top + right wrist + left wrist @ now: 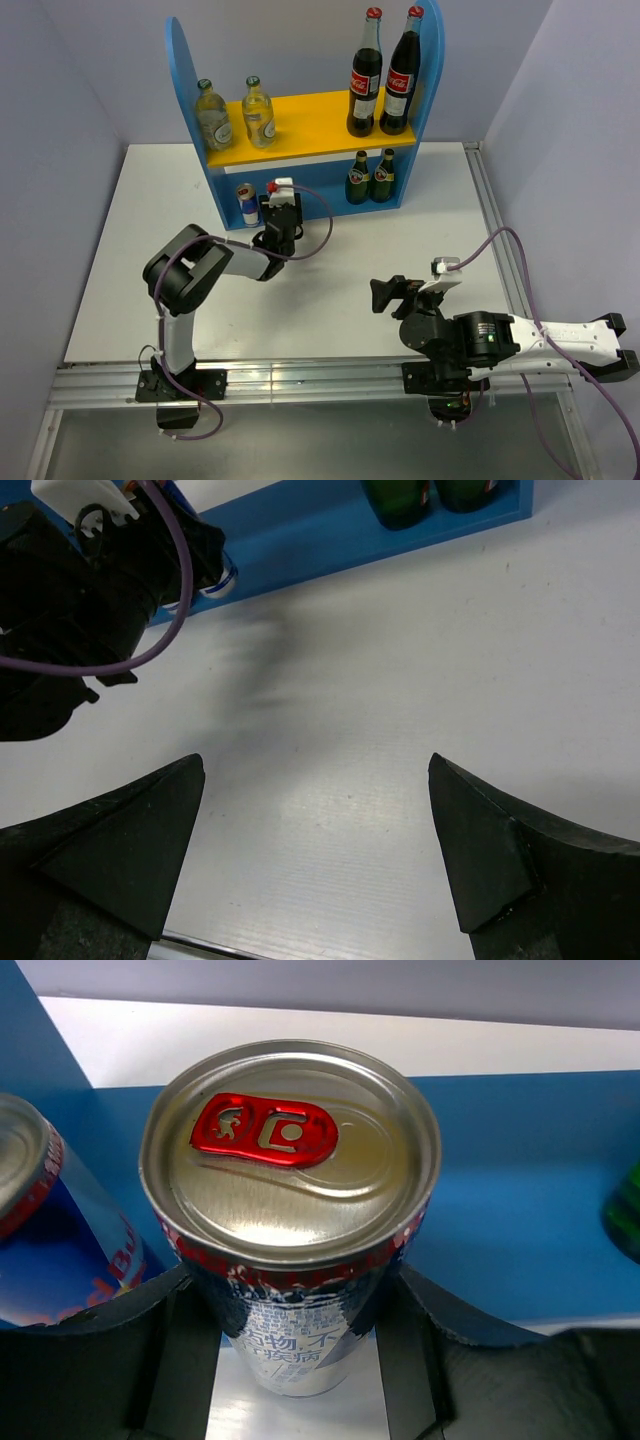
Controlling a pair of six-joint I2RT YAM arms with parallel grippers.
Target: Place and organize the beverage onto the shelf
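The blue shelf [195, 60] has a yellow upper board [305, 110]. On the board stand two clear green-capped bottles [212, 116] at the left and two cola bottles [366, 74] at the right. One blue-silver can [247, 203] stands on the lower level at the left. My left gripper [273, 207] is at the shelf's lower front, shut on the second can [290, 1160], which stands upright between its fingers [180, 1350]. The first can [35, 1230] is just left of it. My right gripper [385, 293] is open and empty above the table, also in its wrist view [315, 850].
Two dark green bottles [370, 177] stand on the lower level at the right, one at the edge of the left wrist view [627, 1210]. The left arm [80, 580] fills the right wrist view's top left. Walls close in on both sides of the white table [420, 230].
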